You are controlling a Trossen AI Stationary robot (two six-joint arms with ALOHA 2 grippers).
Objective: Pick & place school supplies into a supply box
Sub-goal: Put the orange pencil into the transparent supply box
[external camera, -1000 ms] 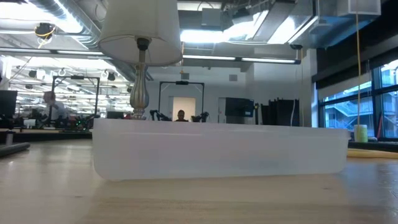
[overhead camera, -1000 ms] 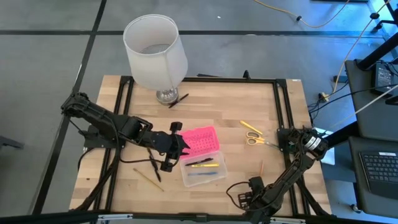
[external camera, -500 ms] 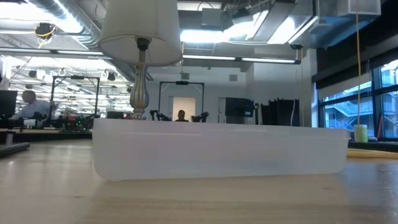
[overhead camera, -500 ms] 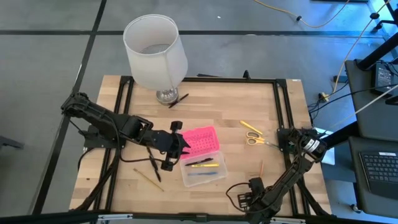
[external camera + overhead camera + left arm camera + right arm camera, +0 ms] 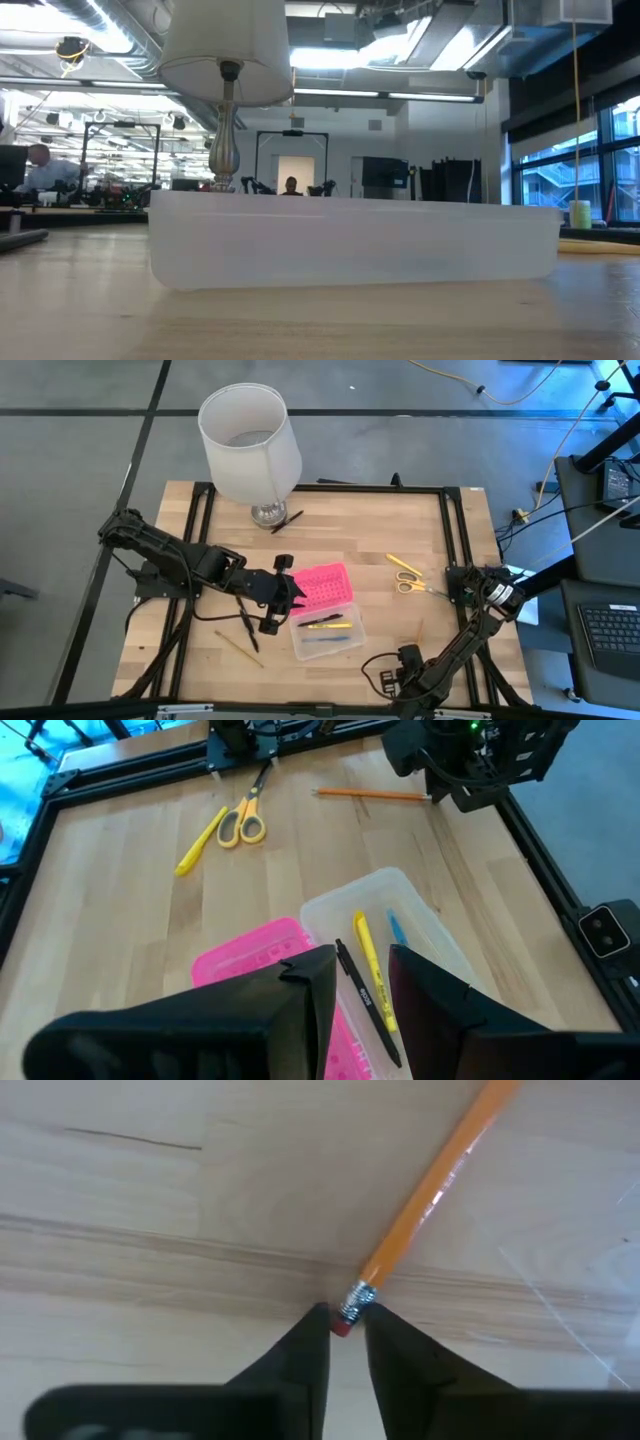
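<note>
The supply box stands near the table's middle, its clear base point(image 5: 328, 632) holding black, yellow and blue pens and its pink lid point(image 5: 322, 585) lying open behind it. My left gripper point(image 5: 285, 598) hovers open over the lid's left edge with nothing between its fingers. An orange pencil point(image 5: 420, 628) lies flat on the wood, right of the box. My right gripper point(image 5: 345, 1318) points down at the pencil's eraser end and is closing on it. Yellow scissors point(image 5: 408, 584) and a yellow pen point(image 5: 402, 564) lie farther back. My right gripper has not yet pinched the pencil's eraser end point(image 5: 344, 1323), which is between the tips of its two fingers. The fingers come from above, pointing down. The pencil lies flat on the table, its shaft point(image 5: 430, 1190) running away from the fingers.
A white lamp point(image 5: 250, 445) stands at the back left with a black pen point(image 5: 287, 520) by its foot. Another black pen point(image 5: 246, 628) and a tan pencil point(image 5: 238, 647) lie left of the box. The box base point(image 5: 350, 240) fills the low view.
</note>
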